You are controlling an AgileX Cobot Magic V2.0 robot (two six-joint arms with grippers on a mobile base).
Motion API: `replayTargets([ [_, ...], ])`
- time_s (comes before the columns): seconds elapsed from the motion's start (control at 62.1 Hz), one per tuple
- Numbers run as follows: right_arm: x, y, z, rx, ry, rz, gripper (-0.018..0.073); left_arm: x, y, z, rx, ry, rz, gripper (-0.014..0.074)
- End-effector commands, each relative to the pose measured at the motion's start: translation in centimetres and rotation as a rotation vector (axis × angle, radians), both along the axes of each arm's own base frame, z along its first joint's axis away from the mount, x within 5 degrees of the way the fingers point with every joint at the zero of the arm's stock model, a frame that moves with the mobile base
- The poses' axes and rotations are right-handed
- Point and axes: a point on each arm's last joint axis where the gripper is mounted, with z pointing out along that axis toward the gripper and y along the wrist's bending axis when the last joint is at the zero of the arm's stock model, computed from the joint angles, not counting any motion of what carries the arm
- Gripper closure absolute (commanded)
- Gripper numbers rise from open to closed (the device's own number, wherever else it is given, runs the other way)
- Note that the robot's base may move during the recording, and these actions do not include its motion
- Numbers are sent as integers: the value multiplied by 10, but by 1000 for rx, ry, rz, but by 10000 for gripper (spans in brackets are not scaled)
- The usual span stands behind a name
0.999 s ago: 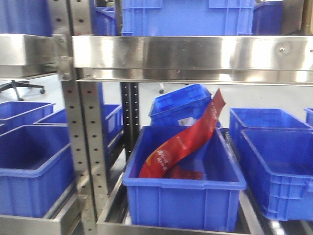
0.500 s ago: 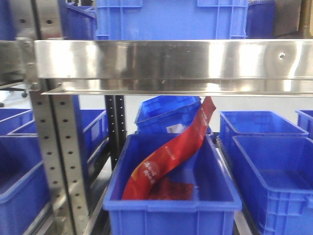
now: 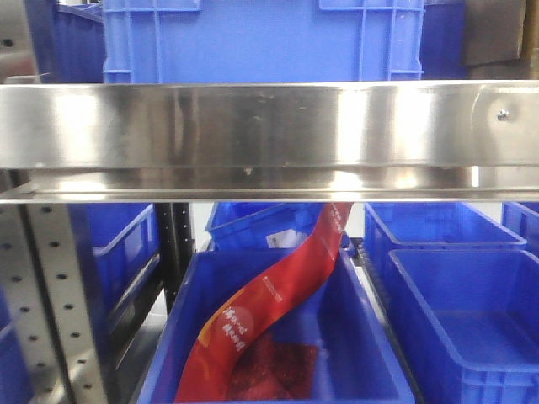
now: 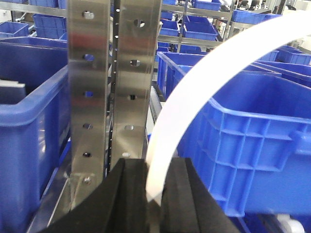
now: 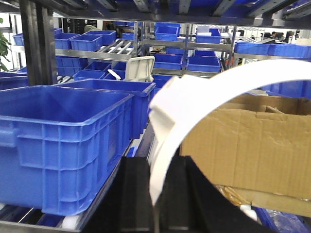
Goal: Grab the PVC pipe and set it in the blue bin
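Observation:
In the right wrist view my right gripper [image 5: 158, 167] is shut on the PVC pipe [image 5: 194, 104], a white curved piece with a blocky flanged end at its upper left, arcing up and to the right. A blue bin [image 5: 63, 121] stands close on its left with nothing seen inside. In the left wrist view my left gripper [image 4: 154, 170] is shut on a long thin white arc strip [image 4: 204, 82] that curves up to the right, beside another blue bin [image 4: 252, 141]. Neither gripper shows in the front view.
A steel shelf rail [image 3: 269, 135] spans the front view, above a blue bin [image 3: 375, 345] holding a red bag [image 3: 278, 295]. More blue bins [image 3: 455, 286] stand at right. A perforated steel upright [image 4: 114, 82] is just ahead of the left gripper. A cardboard box [image 5: 252, 145] lies right of the pipe.
The front view has closed in on the rack: the shelf rail now sits lower and larger, the upright has slid to the left edge, and the bin with the red bag is nearer.

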Motion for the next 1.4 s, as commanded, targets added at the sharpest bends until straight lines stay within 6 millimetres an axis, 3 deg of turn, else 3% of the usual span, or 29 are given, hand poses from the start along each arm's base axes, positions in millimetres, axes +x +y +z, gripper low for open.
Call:
replayTargets([
  [0.0, 0, 0, 1, -15, -20, 0, 724, -1, -1, 2, 0, -30, -5, 707],
  [1.386, 0, 0, 1, -15, -22, 1, 724, -1, -1, 2, 0, -30, -5, 707],
])
